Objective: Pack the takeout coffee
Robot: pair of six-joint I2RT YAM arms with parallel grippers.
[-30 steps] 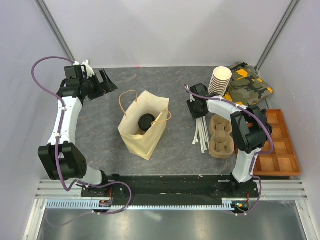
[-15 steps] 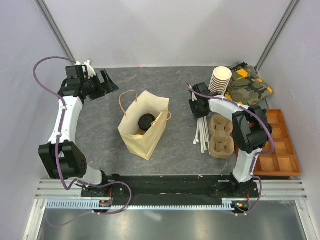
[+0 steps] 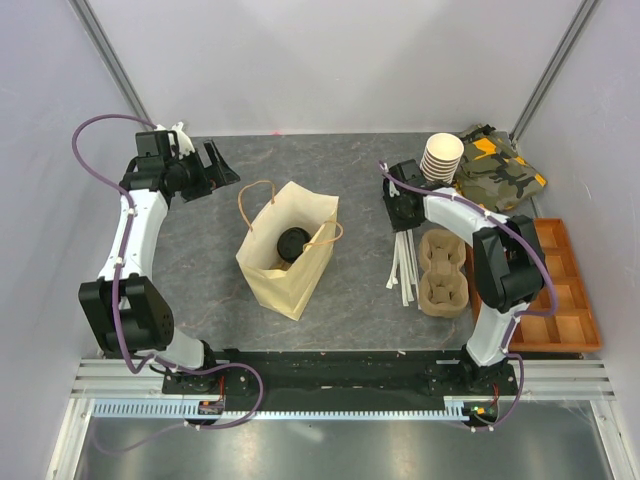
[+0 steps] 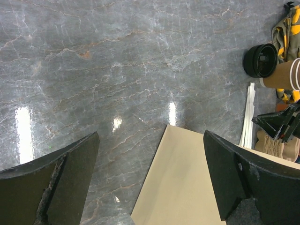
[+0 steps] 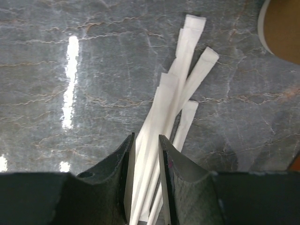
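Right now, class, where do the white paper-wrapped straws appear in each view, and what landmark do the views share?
Top external: white paper-wrapped straws, right of centre.
Left wrist: right edge.
Right wrist: centre, running into the right claw.
Shared landmark: stack of brown paper cups beside them.

A tan kraft-paper bag with twisted paper handles (image 3: 282, 278) stands open at the middle of the grey marbled desk (image 3: 330, 170). To its right lies a fan of white paper-wrapped straws (image 5: 173, 98), just beside a brown moulded-pulp cup carrier (image 3: 443, 272). Behind these rises a stack of lidless paper cups (image 3: 441, 160), with black plastic lids (image 4: 260, 60) beside it, a camouflage cloth (image 3: 505, 165) and an orange compartment tray (image 3: 560, 290).
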